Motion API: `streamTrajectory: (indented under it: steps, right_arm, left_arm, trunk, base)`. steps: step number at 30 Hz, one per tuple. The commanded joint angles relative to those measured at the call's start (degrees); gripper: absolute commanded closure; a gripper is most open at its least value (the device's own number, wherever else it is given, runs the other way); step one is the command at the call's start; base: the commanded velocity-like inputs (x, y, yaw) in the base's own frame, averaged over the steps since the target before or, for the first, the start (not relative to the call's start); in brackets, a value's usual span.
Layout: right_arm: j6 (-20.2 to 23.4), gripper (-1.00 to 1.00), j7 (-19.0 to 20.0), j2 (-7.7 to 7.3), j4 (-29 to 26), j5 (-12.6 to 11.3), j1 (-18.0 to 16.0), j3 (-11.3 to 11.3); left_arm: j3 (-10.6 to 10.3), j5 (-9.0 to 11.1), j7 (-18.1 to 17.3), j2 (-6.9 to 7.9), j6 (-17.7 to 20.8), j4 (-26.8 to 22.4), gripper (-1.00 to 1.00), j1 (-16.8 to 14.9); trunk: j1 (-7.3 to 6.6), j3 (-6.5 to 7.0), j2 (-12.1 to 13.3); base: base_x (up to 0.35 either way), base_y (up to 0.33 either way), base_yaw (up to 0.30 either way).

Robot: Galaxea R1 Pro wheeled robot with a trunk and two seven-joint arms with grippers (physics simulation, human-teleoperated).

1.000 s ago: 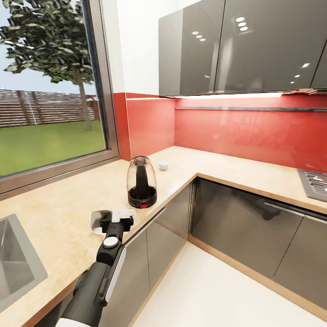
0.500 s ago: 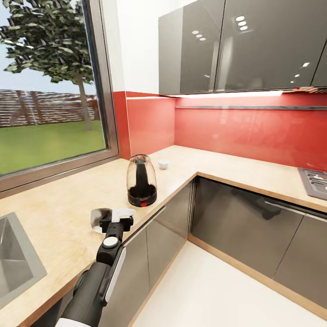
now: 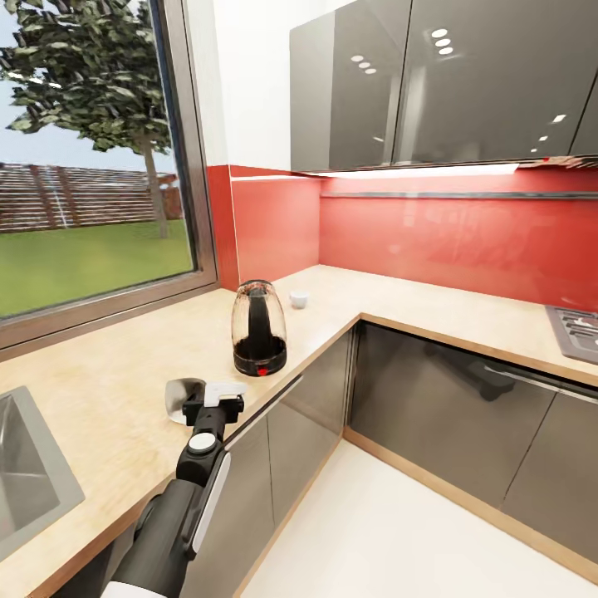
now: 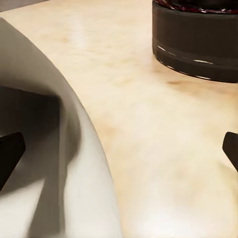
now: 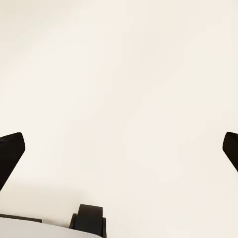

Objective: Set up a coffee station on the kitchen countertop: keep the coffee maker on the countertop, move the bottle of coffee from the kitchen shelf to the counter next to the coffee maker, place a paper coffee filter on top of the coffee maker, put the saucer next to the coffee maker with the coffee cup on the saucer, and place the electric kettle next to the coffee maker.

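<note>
The left tool reaches out over the light wood table, close to its front edge, with the white saucer at its tip. In the left wrist view the saucer curves up large beside one dark fingertip, the other fingertip sitting far off at the opposite edge of the picture — the jaws stand wide apart, and I cannot tell whether the saucer touches either finger. Just beyond the saucer stands the electric kettle, upright on its black base, its red switch facing the table's front edge. Farther back toward the corner, near the red backsplash, sits the tiny white coffee cup, well apart from the kettle. A steel sink is set into the table on the robot's left, under the window; glossy grey wall cabinets hang above the corner.

The right tool points at a plain pale surface — its two dark fingertips are spread to the picture's edges with nothing between them.
</note>
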Motion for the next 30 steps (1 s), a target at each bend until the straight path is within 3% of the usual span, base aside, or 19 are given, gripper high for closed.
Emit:
streamTrajectory:
  steps: [1,30]
  right_arm:
    - [-0.1,-1.0,0.0,-0.03,0.0,0.1,0.0,0.4]
    - [-0.1,-1.0,0.0,-0.03,0.0,0.1,0.0,0.4]
  left_arm:
    - [-0.1,-0.6,0.1,0.0,0.5,-0.1,-1.0,0.0]
    - [-0.1,-0.6,0.1,0.0,0.5,-0.1,-1.0,0.0]
  trunk:
    - [0.0,-0.06,0.0]
    - [0.0,-0.06,0.0]
  base:
    - [0.0,0.0,0.0]
    - [0.022,0.018,0.0]
